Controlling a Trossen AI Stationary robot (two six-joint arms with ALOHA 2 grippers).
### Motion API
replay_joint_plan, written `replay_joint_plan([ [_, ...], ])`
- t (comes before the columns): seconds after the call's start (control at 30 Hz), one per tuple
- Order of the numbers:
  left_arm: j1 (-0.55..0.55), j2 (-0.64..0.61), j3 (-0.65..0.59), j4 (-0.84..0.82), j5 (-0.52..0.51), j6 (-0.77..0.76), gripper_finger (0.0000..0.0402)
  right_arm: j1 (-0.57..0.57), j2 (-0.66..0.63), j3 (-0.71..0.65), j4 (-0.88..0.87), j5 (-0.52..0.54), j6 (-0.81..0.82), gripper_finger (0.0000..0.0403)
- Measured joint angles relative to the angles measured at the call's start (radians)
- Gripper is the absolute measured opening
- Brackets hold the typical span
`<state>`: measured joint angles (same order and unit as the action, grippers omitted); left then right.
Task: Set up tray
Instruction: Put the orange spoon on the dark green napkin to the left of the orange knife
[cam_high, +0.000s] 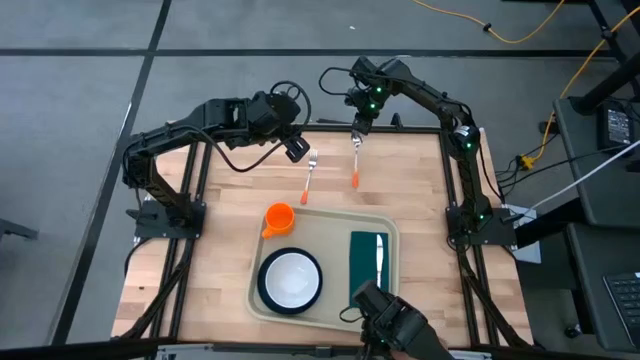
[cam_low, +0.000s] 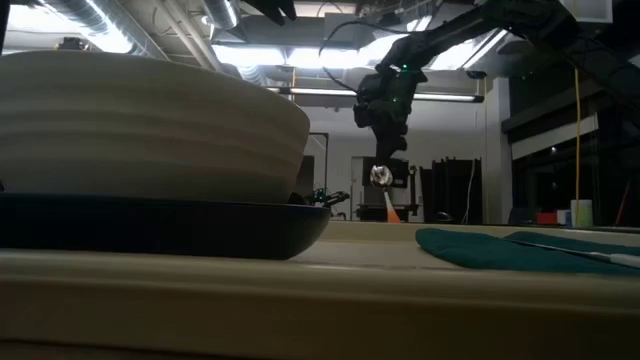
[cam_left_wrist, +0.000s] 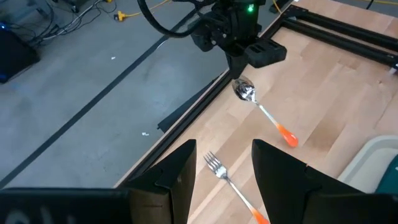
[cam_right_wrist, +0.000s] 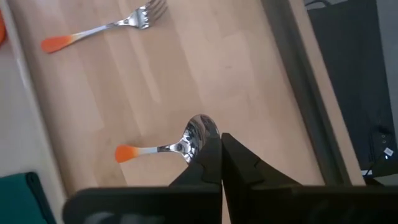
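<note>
The beige tray (cam_high: 330, 222) lies on the near half of the wooden table. On it are a dark plate with a white bowl (cam_high: 291, 279) and a green napkin (cam_high: 366, 262) bearing a knife (cam_high: 379, 257). An orange cup (cam_high: 278, 218) stands at the tray's far left corner. An orange-handled fork (cam_high: 310, 175) lies flat on the table beyond it. My left gripper (cam_left_wrist: 224, 158) hovers open above the fork's tines. My right gripper (cam_right_wrist: 221, 138) is shut on an orange-handled spoon (cam_left_wrist: 264, 113) near the table's far edge. My right gripper pinches the spoon's bowl (cam_right_wrist: 198, 134) between its two fingertips, coming from above and pointing steeply down. The spoon hangs tilted below the fingers, its orange handle end (cam_left_wrist: 287, 137) lowest. Whether that end touches the table, I cannot tell.
Black frame rails (cam_high: 460, 190) run along the table's left, right and far edges. A dark device (cam_high: 395, 322) sits at the near edge, by the napkin. Bare wood lies between the fork and the tray, and to the right of the spoon.
</note>
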<state>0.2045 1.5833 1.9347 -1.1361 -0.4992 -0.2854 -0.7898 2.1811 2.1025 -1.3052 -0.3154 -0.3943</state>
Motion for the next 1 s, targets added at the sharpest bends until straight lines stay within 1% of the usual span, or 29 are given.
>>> replay_joint_plan([
  [0.23,0.009,0.000,0.000,-0.037,-0.013,-0.008,0.0150,0.031,-0.015,0.000,-0.028,0.000,0.000,0.0000],
  [0.33,0.008,0.000,0.000,-0.072,-0.052,0.010,0.0150,0.042,-0.045,0.000,-0.044,-0.001,0.000,0.0000],
  [0.43,0.020,0.000,0.000,-0.126,-0.115,0.031,0.0150,0.050,-0.086,0.000,-0.068,-0.010,0.002,0.0000],
  [0.53,0.053,-0.003,0.000,-0.180,-0.142,0.035,0.0150,0.059,-0.142,0.000,-0.121,-0.052,0.017,0.0000],
  [0.63,0.087,-0.005,0.000,-0.203,-0.140,0.045,0.0150,0.078,-0.205,0.000,-0.181,-0.152,0.023,0.0000],
  [0.73,0.108,-0.005,0.000,-0.211,-0.138,0.082,0.0150,0.122,-0.270,0.000,-0.228,-0.208,0.036,0.0000],
  [0.87,0.112,-0.005,0.000,-0.211,-0.118,0.116,0.0150,0.210,-0.361,-0.047,-0.247,-0.211,0.090,0.0000],
  [0.93,0.112,-0.006,0.000,-0.212,-0.075,0.139,0.0150,0.262,-0.405,-0.104,-0.238,-0.209,0.132,0.0000],
  [1.0,0.112,-0.010,0.000,-0.215,-0.044,0.156,0.0150,0.320,-0.451,-0.192,-0.204,-0.207,0.174,0.0000],
])
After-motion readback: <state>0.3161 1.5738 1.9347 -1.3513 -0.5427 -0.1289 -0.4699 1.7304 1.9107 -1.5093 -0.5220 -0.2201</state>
